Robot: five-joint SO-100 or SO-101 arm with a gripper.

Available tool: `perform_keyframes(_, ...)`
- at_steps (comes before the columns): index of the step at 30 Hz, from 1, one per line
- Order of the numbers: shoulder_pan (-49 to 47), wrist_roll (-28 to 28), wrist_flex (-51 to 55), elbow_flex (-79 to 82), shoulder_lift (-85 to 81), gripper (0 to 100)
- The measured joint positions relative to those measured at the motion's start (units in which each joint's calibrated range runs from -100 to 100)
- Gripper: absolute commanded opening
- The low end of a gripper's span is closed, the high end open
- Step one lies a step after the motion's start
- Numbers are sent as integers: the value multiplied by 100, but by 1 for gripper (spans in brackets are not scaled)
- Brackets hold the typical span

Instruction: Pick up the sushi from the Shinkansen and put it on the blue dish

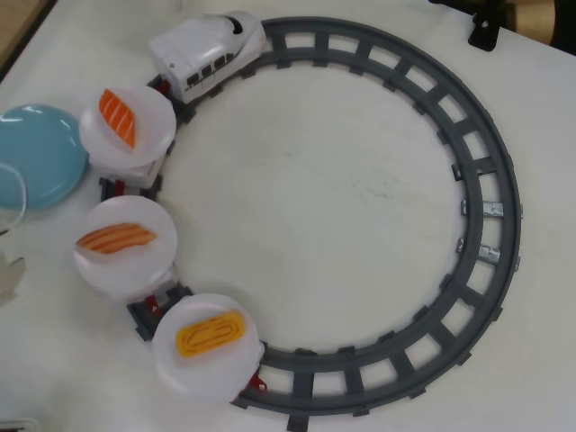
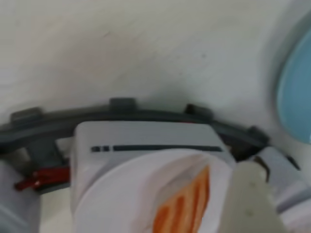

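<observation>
**Train on track, three plates loaded; claw state unreadable**

Overhead view, left to right. Blue dish point(image 1: 38, 155) sits at the left edge of the desk point(image 1: 315, 207), bare, just beside the first white plate point(image 1: 153, 144). That plate carries a bright orange piece point(image 1: 118, 117). Below it, the middle plate point(image 1: 126, 270) holds the sushi point(image 1: 116, 238), pale orange and striped, lying crosswise. The lowest plate point(image 1: 202, 373) carries the yellow egg piece point(image 1: 210, 334). The Shinkansen point(image 1: 208, 51) stands at the top of the grey ring track point(image 1: 490, 180), nose toward the right.

Wrist view: blurred white car point(image 2: 146, 138) on the track, plate with an orange striped piece point(image 2: 184, 204) on top. A pale claw part point(image 2: 252, 199) enters lower right; cannot tell whether it is spread or pressed together.
</observation>
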Motion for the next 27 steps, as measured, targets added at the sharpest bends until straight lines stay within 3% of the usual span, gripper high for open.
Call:
perform_keyframes(7,654,-31,891,-2306,2041,29)
perform_keyframes(19,1414,-98,916,-4016,4192,30)
perform_keyframes(27,1479,-305,941,-4547,4572,8)
